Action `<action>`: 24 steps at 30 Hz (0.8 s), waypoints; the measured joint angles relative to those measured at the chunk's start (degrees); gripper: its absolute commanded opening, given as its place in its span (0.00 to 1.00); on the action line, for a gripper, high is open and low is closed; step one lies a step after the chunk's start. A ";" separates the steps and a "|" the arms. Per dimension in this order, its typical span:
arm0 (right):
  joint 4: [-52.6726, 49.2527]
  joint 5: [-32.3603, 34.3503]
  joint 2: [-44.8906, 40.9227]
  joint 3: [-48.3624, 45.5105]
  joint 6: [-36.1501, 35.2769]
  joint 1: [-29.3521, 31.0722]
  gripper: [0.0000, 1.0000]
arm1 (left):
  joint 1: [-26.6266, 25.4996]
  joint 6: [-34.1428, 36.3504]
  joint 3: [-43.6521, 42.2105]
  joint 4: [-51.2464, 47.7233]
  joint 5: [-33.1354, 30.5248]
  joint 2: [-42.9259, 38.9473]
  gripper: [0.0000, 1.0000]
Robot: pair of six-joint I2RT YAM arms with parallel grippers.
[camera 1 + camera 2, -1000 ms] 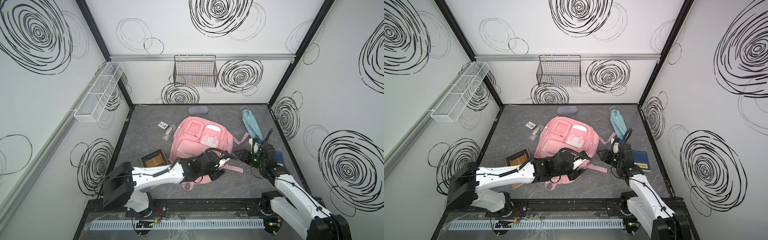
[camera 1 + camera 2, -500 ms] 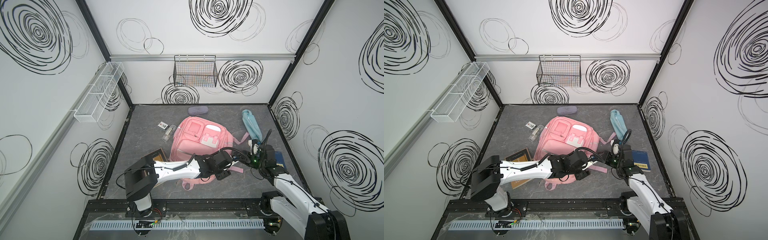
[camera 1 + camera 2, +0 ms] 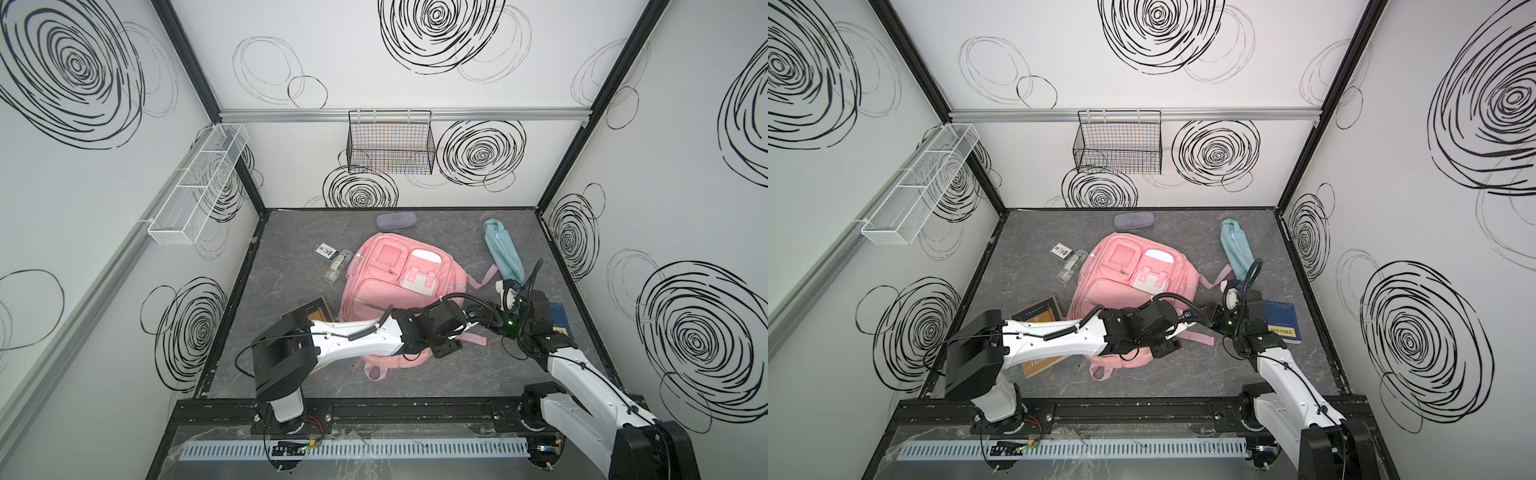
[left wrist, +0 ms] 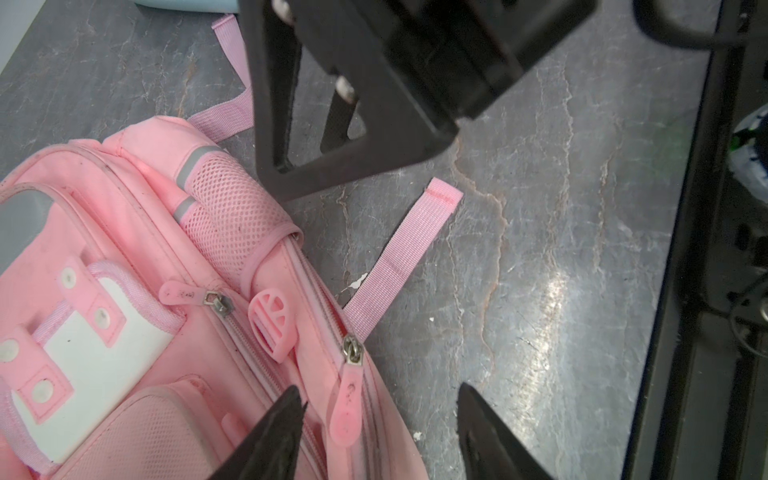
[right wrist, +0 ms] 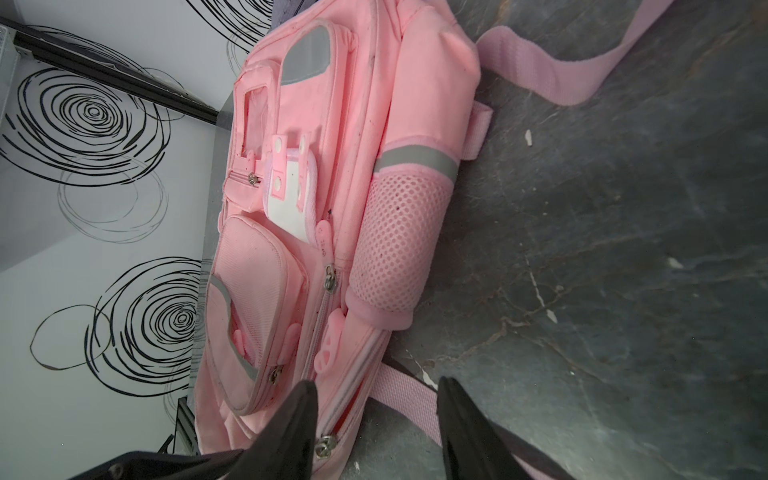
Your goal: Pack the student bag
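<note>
Lettering on the brown book (image 3: 1039,310) is illegible; left gripper (image 4: 380,392) and right gripper (image 5: 378,382) gape empty at the student bag (image 3: 386,286).

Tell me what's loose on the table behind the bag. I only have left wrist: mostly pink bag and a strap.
Observer: In both top views a purple case lies by the back wall, apart from the student bag.
Operator: And the right gripper? I only see a black bulk.
Observer: In the right wrist view the right gripper is open, with its jaws on either side of the bag's zipper edge, close to a metal slider.
</note>
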 measured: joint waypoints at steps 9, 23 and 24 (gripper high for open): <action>0.04 -0.70 1.60 0.00 0.31 0.00 0.53 | 1.95 1.22 0.00 0.15 2.47 -0.13 0.63; 3.39 -0.96 5.01 0.00 3.08 3.43 0.54 | 3.21 4.26 2.62 -0.70 3.32 3.41 0.63; 3.78 -0.92 5.55 0.00 3.28 3.82 0.54 | 3.21 4.46 2.95 -0.87 3.17 4.07 0.63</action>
